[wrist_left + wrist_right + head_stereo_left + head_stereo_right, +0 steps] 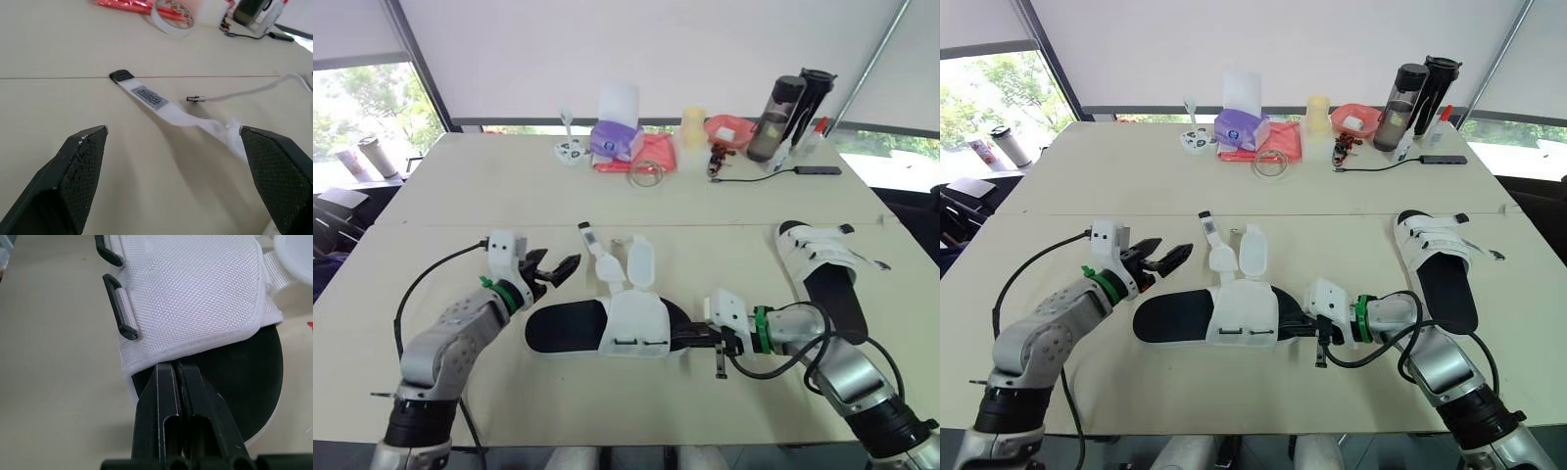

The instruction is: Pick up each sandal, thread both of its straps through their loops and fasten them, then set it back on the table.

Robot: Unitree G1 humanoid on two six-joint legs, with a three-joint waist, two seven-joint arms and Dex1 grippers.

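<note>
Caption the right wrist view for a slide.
Right gripper, black fingers closed, at the hem of the white woven upper of a black-soled sandal; two black strap loops sit unthreaded.

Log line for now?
left gripper open, by loose strap | right gripper shut at end of near sandal | far sandal on table

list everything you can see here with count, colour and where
centre sandal: 1, black sole, white upper, straps loose, front middle
right sandal: 1, black and white, right edge
tissue box: 1, purple, far middle
tape roll: 1, clear, by tissue box
bag: 1, red, by tissue box
cup: 1, pale yellow, far middle
bowl: 1, red, far right
bottles: 2, dark, far right
cable: 1, black, far right
table: 1, cream
left gripper: 1, black, open, near a loose strap
right gripper: 1, black, shut, at centre sandal's upper
</note>
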